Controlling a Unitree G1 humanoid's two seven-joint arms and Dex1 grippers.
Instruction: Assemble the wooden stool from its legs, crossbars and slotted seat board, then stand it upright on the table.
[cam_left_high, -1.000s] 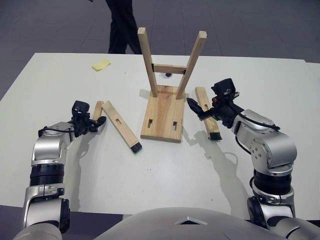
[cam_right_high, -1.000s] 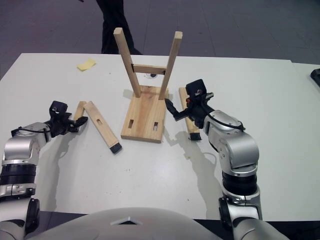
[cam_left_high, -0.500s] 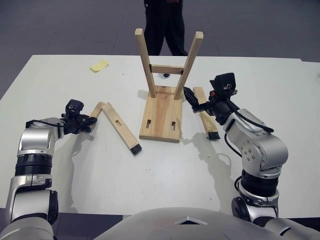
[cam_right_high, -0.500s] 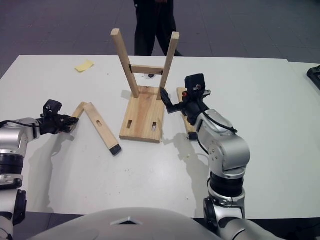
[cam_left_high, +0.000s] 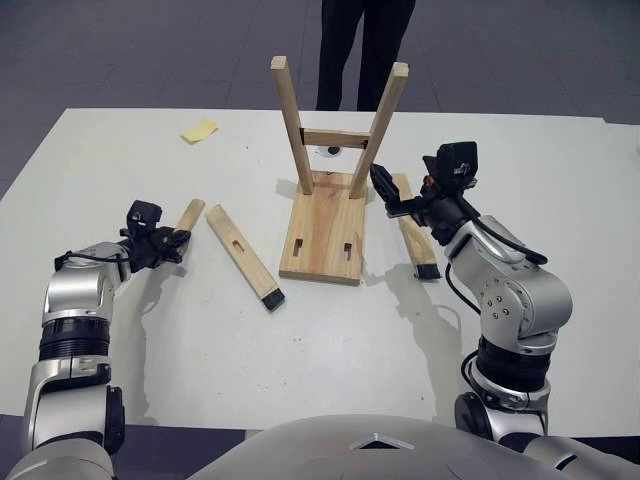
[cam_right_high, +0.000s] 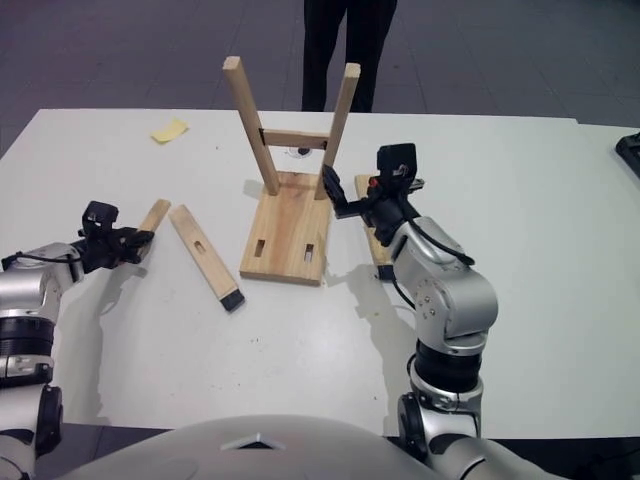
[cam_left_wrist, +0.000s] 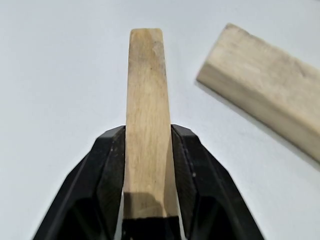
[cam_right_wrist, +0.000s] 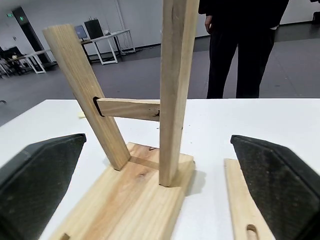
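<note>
The slotted seat board (cam_left_high: 325, 235) lies flat mid-table. Two legs (cam_left_high: 293, 125) (cam_left_high: 378, 130) stand upright in its far end, joined by a crossbar (cam_left_high: 336, 138). A loose leg (cam_left_high: 243, 256) with a black foot lies to the left of the board, and another loose leg (cam_left_high: 412, 225) lies to its right. My left gripper (cam_left_high: 170, 241) is shut on a short crossbar (cam_left_wrist: 146, 120), low over the table and just clear of the left loose leg (cam_left_wrist: 270, 112). My right gripper (cam_left_high: 388, 196) is open beside the right upright leg (cam_right_wrist: 174, 90), its fingers (cam_right_wrist: 45, 170) spread wide.
A yellow note (cam_left_high: 201, 129) lies at the far left of the white table (cam_left_high: 300, 350). A small dark round object (cam_left_high: 333, 150) sits behind the upright legs. The table's near half is bare.
My left gripper has drawn the short crossbar leftward, away from the loose leg's end. My right gripper has moved away from me and inward, up to the right upright leg.
</note>
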